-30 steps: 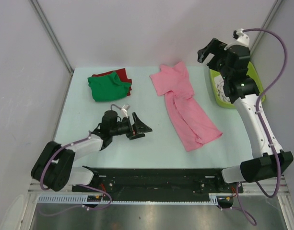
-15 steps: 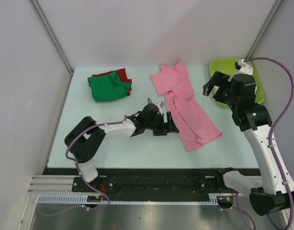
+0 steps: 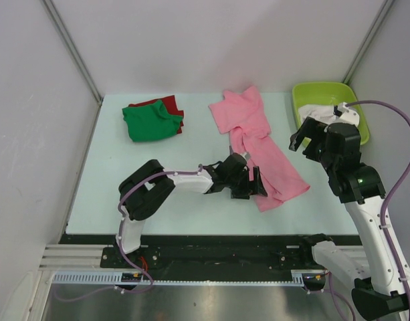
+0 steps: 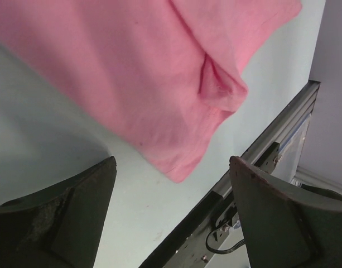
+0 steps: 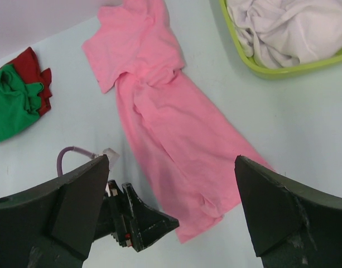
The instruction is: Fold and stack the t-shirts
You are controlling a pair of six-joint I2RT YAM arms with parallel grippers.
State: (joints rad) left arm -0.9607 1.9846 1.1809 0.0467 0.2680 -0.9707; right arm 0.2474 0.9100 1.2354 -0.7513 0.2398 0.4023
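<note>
Both claws gape wide — left gripper (image 3: 253,185) beside the pink t-shirt (image 3: 258,144), right gripper (image 3: 307,134) raised.

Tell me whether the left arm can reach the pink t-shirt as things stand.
Probably yes: the open left tool sits right at the near corner of the pink t-shirt, with nothing between them.

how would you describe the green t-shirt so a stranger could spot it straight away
On the pale table, look to the far left corner, opposite the lime-green tub on the far right. A small pile sits there: the green t-shirt lies on top of a red t-shirt that peeks out behind it. It is the only green cloth; the long pink t-shirt lies mid-table.
</note>
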